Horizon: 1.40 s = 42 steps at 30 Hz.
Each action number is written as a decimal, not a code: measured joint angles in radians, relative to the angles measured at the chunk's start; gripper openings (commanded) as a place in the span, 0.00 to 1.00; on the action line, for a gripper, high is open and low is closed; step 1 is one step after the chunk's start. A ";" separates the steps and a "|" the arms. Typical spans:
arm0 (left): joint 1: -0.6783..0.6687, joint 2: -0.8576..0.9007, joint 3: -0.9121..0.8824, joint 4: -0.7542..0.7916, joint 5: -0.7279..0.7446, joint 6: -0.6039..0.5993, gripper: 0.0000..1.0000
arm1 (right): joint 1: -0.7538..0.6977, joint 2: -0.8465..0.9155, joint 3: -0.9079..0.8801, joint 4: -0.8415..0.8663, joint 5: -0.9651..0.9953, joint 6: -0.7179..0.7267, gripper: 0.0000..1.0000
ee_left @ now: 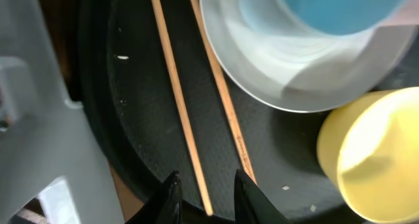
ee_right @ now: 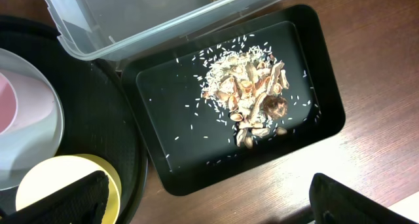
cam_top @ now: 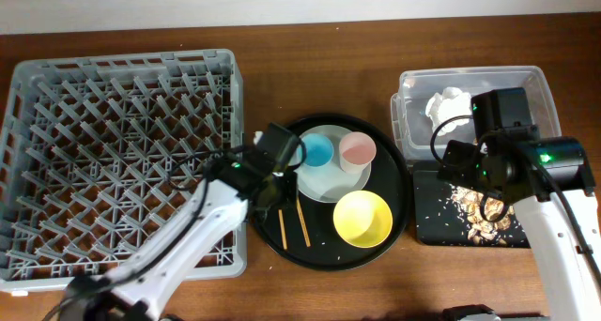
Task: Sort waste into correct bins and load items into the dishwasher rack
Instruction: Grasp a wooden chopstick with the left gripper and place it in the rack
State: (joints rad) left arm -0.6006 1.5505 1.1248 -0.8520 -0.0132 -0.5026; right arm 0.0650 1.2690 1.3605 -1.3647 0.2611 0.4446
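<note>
On the round black tray [ee_left: 131, 139], one light, stiff, probably roll-prone chopstick [ee_left: 183, 112] is straddled near its end by the narrow-set, not yet closed left jaws, where a square pinch is advised, while the right jaws are held wide open.

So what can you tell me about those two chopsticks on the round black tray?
The chopsticks are two thin, light-brown wooden sticks. They lie flat and nearly parallel, a narrow gap apart, on the round black tray. One runs close along the rim of the plate. The left gripper straddles the end of the other with its fingers apart, and no contact is visible.
</note>
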 measured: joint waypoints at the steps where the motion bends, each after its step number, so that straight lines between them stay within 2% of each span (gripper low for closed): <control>1: -0.007 0.026 0.000 0.005 -0.016 0.000 0.25 | 0.000 0.000 0.000 0.000 0.000 0.000 0.99; 7: -0.014 0.145 0.000 0.038 -0.097 -0.005 0.28 | 0.000 0.000 0.000 0.000 0.000 0.001 0.99; 21: -0.014 0.290 -0.018 0.189 -0.123 -0.135 0.24 | 0.000 0.000 0.000 0.000 0.000 0.000 0.99; 25: -0.015 0.300 -0.027 0.199 -0.126 -0.153 0.12 | 0.000 0.000 0.000 0.000 0.000 0.000 0.99; 27: -0.016 0.302 -0.027 0.201 -0.127 -0.153 0.01 | 0.000 0.000 0.000 0.000 0.000 0.000 0.99; 33: -0.020 0.298 -0.023 0.179 -0.162 -0.161 0.01 | 0.000 0.000 0.000 0.001 0.000 0.000 0.99; 36: -0.020 0.203 -0.011 0.115 -0.219 -0.140 0.01 | 0.000 0.000 0.000 0.000 0.000 0.000 0.99; 39: -0.013 -0.002 0.064 0.117 -0.240 -0.058 0.01 | 0.000 0.000 0.000 0.000 0.000 0.000 0.99; 42: 0.075 -0.188 0.093 0.114 -0.254 0.058 0.01 | 0.000 0.000 0.000 0.000 0.000 0.000 0.99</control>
State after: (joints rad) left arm -0.5259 1.3621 1.2182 -0.7376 -0.2672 -0.4446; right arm 0.0650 1.2690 1.3605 -1.3651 0.2611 0.4450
